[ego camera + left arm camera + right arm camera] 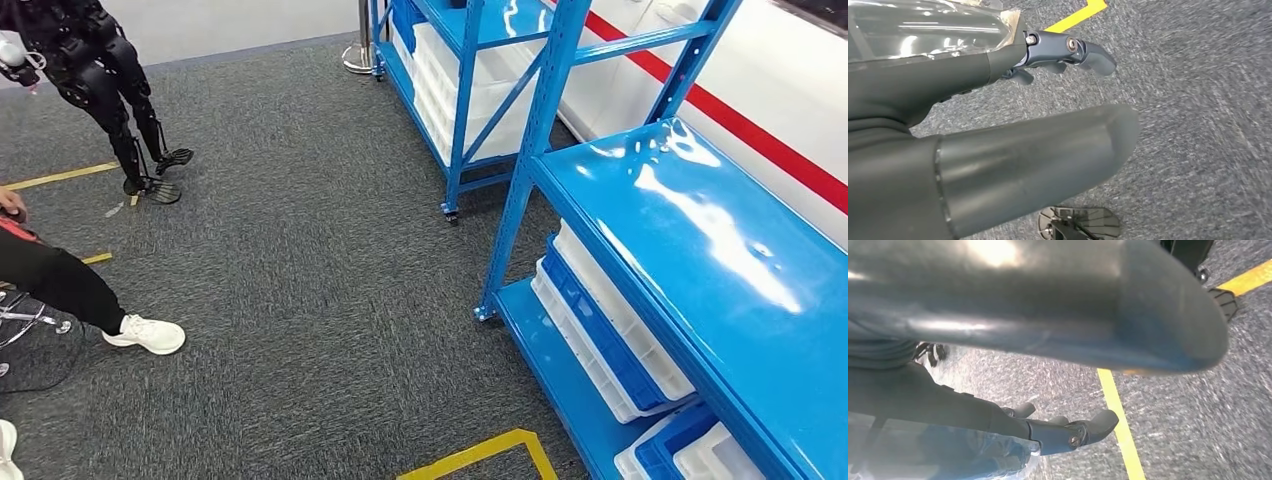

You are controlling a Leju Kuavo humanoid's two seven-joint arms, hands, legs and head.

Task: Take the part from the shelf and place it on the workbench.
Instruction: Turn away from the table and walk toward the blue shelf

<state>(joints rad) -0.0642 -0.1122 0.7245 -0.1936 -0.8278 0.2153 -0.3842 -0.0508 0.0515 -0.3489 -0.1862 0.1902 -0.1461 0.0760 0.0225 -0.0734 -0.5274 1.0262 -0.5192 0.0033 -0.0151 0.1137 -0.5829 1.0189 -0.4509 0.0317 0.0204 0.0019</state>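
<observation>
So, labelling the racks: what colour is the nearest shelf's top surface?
Glossy bright blue shelf, clearest in the head view.

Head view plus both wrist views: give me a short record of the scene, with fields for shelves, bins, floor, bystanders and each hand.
Near shelf: blue metal rack, glossy top, on the robot's right
Far shelf: second blue rack on castors, further ahead
Bins: white and blue trays stacked on the lower levels
Floor: grey carpet with yellow tape
Bystanders: a person's white shoe; another robot's black legs
Left hand: over the carpet, fingers apart from the thumb, nothing between them
Right hand: the same, fingers near a yellow line
</observation>
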